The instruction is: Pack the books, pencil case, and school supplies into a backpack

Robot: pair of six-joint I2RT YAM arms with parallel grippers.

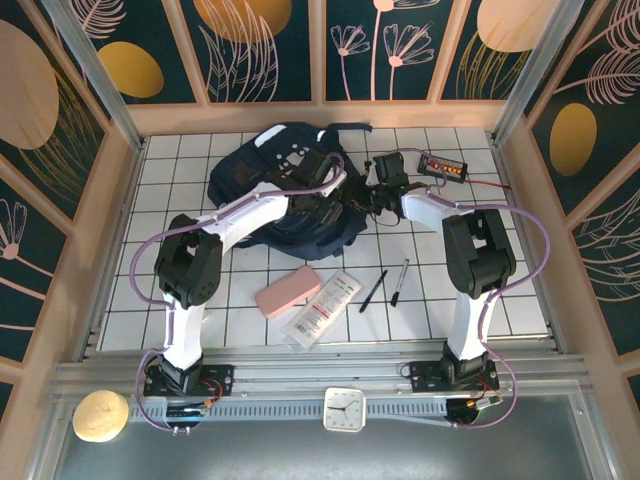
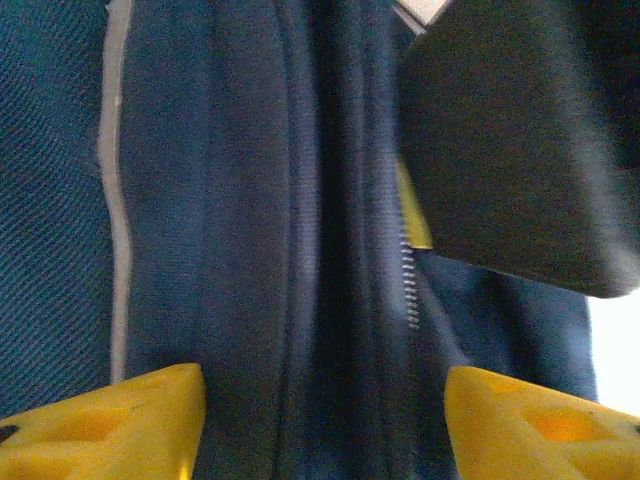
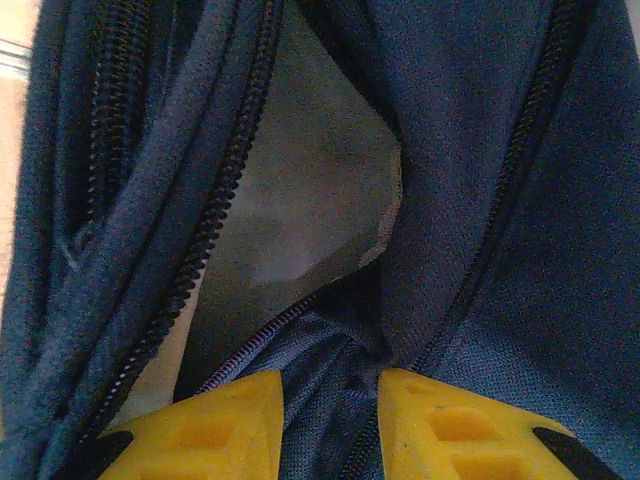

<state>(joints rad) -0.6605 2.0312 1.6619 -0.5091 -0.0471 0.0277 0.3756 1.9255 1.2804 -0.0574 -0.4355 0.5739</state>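
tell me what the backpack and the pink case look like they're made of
Backpack: navy woven cloth, likely nylon or polyester, matte; the weave grain and coil zipper teeth show up close. Pink case: smooth, matte, rounded edges, looks soft; fabric or silicone, too small to tell.

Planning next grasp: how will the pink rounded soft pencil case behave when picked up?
Pink rounded pencil case probably gives under a pinch: its edges look soft, padded. Lying flat on the white tiled table, it likely slides, not rolls.
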